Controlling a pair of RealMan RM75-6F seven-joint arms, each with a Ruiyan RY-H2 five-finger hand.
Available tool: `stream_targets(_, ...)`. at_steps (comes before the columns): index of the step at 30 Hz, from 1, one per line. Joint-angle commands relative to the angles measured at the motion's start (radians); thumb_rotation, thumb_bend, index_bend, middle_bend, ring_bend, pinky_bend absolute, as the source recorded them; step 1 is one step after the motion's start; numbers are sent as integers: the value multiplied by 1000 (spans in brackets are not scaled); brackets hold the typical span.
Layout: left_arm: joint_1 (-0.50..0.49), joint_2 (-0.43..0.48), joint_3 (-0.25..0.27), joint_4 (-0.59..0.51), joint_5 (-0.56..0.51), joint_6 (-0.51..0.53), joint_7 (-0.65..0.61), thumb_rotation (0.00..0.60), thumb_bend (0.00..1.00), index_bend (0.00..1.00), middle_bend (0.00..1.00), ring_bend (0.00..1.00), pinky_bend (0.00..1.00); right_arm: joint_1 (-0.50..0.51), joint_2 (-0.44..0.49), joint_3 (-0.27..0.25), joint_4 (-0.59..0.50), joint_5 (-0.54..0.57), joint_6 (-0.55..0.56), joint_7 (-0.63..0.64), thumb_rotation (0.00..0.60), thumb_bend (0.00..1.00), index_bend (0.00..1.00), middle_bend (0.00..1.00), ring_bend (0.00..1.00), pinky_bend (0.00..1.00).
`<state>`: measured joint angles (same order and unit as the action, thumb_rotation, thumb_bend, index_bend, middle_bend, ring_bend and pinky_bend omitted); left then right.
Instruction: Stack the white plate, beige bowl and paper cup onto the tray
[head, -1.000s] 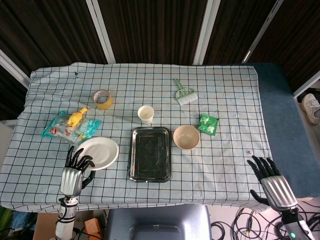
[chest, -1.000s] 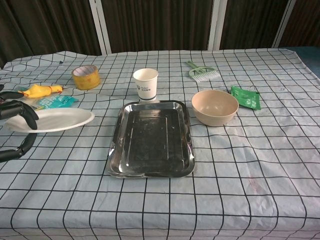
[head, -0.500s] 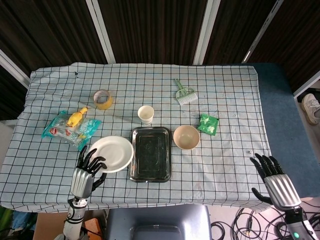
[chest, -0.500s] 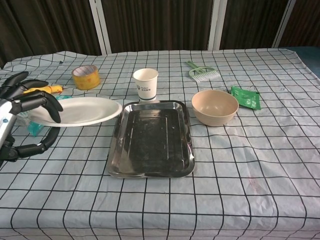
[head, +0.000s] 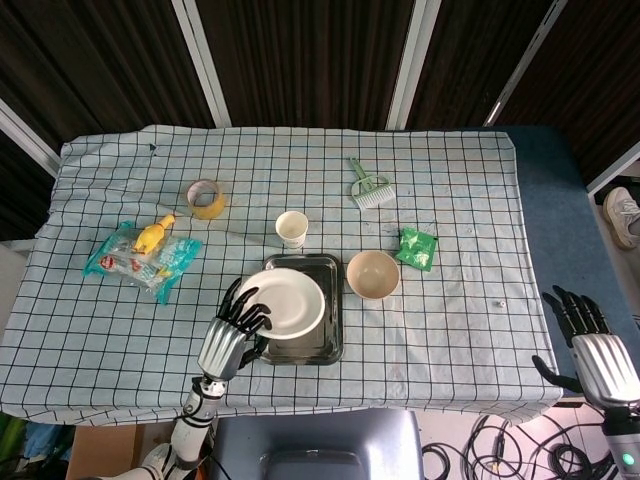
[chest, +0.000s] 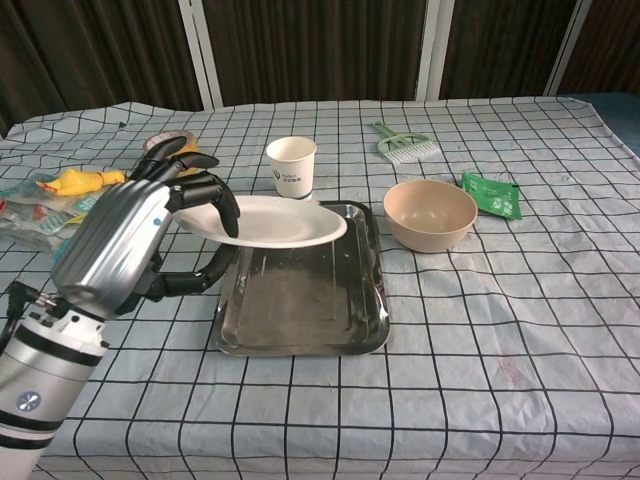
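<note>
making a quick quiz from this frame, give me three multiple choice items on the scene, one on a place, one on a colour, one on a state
1. Where is the white plate?
A. held above the tray
B. flat on the cloth beside the tape roll
C. inside the beige bowl

2. What colour is the packet beside the beige bowl?
A. red
B. green
C. blue

3. What is the right hand doing?
A. gripping the paper cup
B. pressing on the bowl
C. holding nothing, fingers apart

Answers: 1 A, the left hand grips the plate's rim over the tray. 2 B, both views show it green. 3 C, it hangs off the table's right edge while the paper cup stands untouched.
</note>
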<state>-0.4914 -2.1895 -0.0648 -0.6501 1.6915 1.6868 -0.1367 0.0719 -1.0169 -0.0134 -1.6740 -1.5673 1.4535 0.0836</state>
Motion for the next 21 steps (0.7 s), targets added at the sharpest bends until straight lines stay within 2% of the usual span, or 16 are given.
stream_targets(1, -12, -10, -7, 0, -5, -14, -1, 600, 481, 836, 448, 181, 28, 0, 3, 3, -4, 10, -4, 13, 600, 201, 0, 0, 0, 0)
stream_targets(5, -51, -30, -15, 2, -13, -76, -4, 600, 475, 836, 450, 182, 27, -1, 31, 25, 1, 29, 9, 95, 600, 200, 0, 0, 0, 0)
stream_targets(10, -74, -73, -7, 39, -27, -149, 6, 600, 470, 832, 449, 182, 27, -3, 44, 16, 8, 2, 12, 144, 600, 229, 0, 0, 0, 0)
stream_targets(19, -62, -80, 20, 54, -49, -205, 24, 600, 454, 801, 443, 185, 28, -7, 51, 10, 13, -7, 12, 161, 600, 246, 0, 0, 0, 0)
stream_targets(21, -60, -80, 24, 55, -51, -210, 30, 600, 437, 764, 436, 184, 27, -7, 50, 12, 12, -2, 11, 157, 600, 247, 0, 0, 0, 0)
